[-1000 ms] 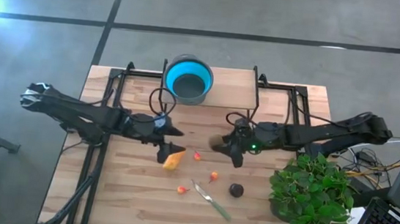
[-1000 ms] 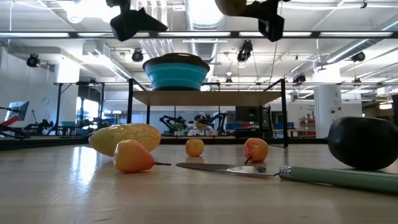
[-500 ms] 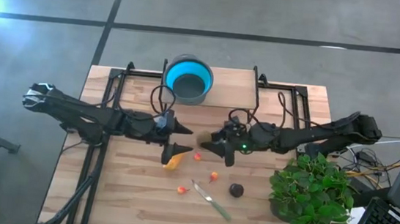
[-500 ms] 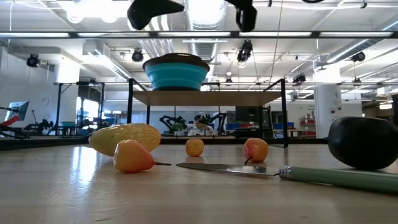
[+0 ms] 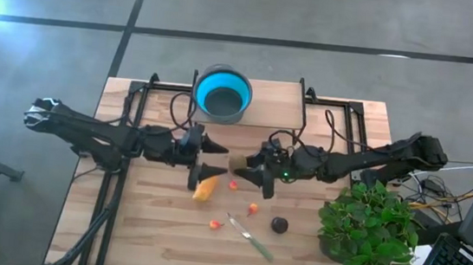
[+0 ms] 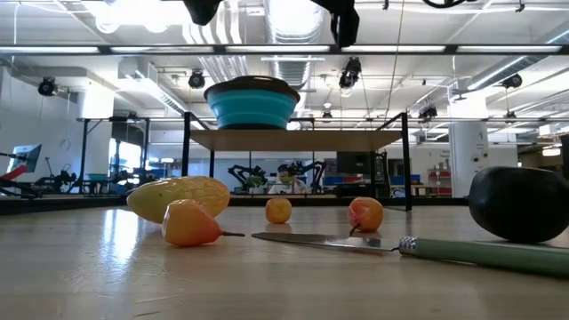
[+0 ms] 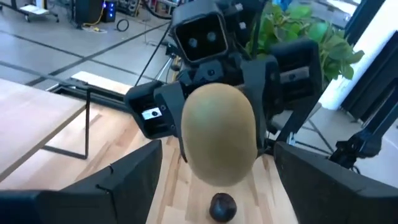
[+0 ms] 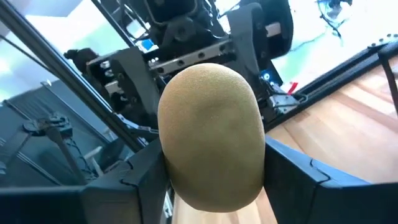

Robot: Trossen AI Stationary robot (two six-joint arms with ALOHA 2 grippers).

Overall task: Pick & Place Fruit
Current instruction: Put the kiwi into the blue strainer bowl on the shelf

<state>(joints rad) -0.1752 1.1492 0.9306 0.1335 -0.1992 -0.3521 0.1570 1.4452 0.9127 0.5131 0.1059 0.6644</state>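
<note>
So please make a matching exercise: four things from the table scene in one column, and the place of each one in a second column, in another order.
Things:
1. olive-green fruit
2. blue bowl
3. dark round fruit
4. green-handled utensil

Places:
A. on the raised shelf at the table's far edge
B. held in the right gripper, facing the open left gripper
C. on the table beside the potted plant
D. flat on the table between small red-orange fruits

Pairs: 1-B, 2-A, 3-C, 4-D

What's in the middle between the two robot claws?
The olive-green oval fruit. The high view shows it between the left claw and the right claw; the right claw holds it, the left claw is open facing it.
</note>
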